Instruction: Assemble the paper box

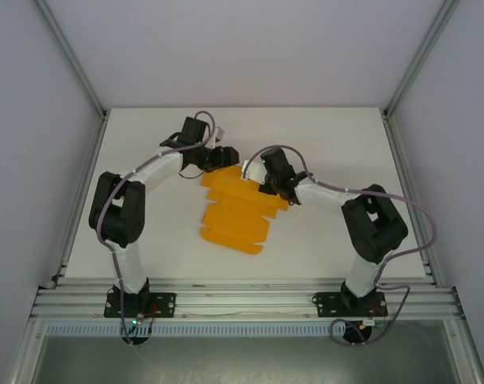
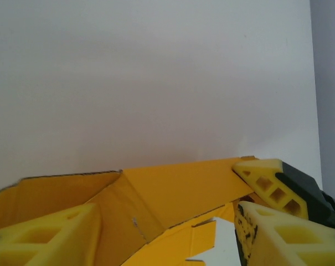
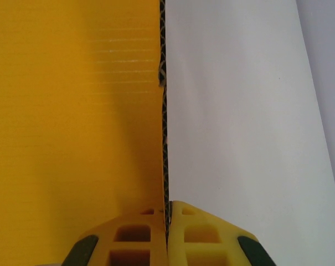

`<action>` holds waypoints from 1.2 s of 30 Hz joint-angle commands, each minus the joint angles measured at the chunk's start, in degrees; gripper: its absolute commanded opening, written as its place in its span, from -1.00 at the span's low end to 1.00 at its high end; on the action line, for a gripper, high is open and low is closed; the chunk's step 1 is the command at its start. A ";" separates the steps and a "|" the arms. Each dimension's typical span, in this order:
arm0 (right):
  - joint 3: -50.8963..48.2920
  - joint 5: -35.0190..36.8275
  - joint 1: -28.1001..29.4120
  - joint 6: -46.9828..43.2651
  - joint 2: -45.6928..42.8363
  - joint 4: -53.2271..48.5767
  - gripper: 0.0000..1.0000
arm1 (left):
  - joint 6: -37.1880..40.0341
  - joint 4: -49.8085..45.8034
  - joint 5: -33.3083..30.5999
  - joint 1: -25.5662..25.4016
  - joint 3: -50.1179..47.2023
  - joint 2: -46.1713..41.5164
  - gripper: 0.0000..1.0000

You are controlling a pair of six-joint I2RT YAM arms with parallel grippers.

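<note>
Right wrist: right hand (image 3: 167, 209) is fully closed, pads (image 3: 206, 230) pinching a cut edge of the paper box (image 3: 73, 138). That edge runs straight out ahead of the fingertips. Orange card lies to the hand's left, bare counter (image 3: 245, 138) to its right. The pinch is at the edge only and looks shallow.

Left wrist: left hand (image 2: 167, 221) is partway open, one jaw either side of a raised panel (image 2: 184, 185) of the same card. Can't tell if either pad touches it; nothing looks clamped. The panel stands just ahead of the fingertips, long axis crosswise to the hand. A diagonal crease sits between the fingers, a bit left of centre. The right hand's fingertips sit at the panel's right end, just beside the left hand's right finger.

Top external: both hands meet at the far end of the sheet, close together. The rest of the box lies flat on the counter, running back toward the arm bases on a slight slant.

My read: the far wall is being folded up and it's early in the task, since most flaps are flat. The next move turns on the panel lying crosswise between the left jaws, so the left hand is nearer to close on the corner fold. Risk: the thin card buckles or slips out of the right hand's shallow pinch.
</note>
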 commanded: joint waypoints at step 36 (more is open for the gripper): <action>-6.26 -0.89 -0.63 6.53 -8.49 3.90 -1.00 | -2.38 11.95 -13.22 10.88 -34.22 -23.87 1.00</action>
